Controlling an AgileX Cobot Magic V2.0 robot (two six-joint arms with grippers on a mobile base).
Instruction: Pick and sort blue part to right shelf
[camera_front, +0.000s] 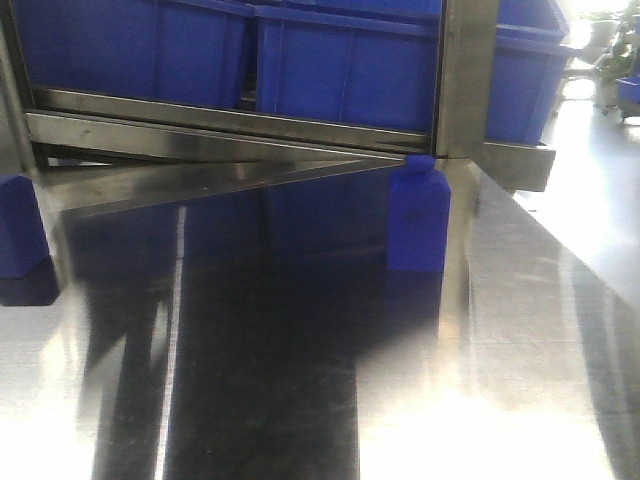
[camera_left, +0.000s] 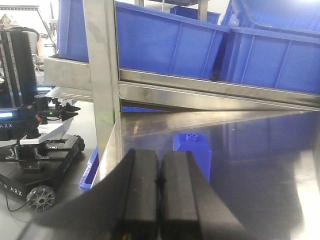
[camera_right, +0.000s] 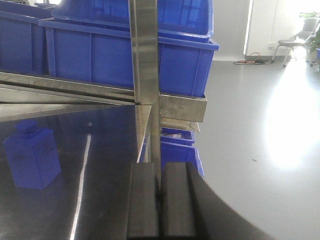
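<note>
The blue part (camera_front: 418, 215) stands upright on the shiny steel tabletop (camera_front: 300, 380), right beside the upright post (camera_front: 468, 80) of the right shelf (camera_front: 230, 120). In the left wrist view the blue part (camera_left: 193, 150) sits just beyond my left gripper (camera_left: 159, 160) and a little to its right. That gripper is shut with nothing between its pads. My right gripper (camera_right: 160, 172) is also shut and empty. From there the blue part (camera_right: 31, 156) stands well off to the left. Neither gripper shows in the front view.
Large blue bins (camera_front: 340, 60) fill the shelf row above the table. More blue bins (camera_right: 177, 150) sit lower, past the table's right edge. Another blue object (camera_front: 20, 225) stands at the far left. Another wheeled robot (camera_left: 40, 140) is parked on the floor to the left.
</note>
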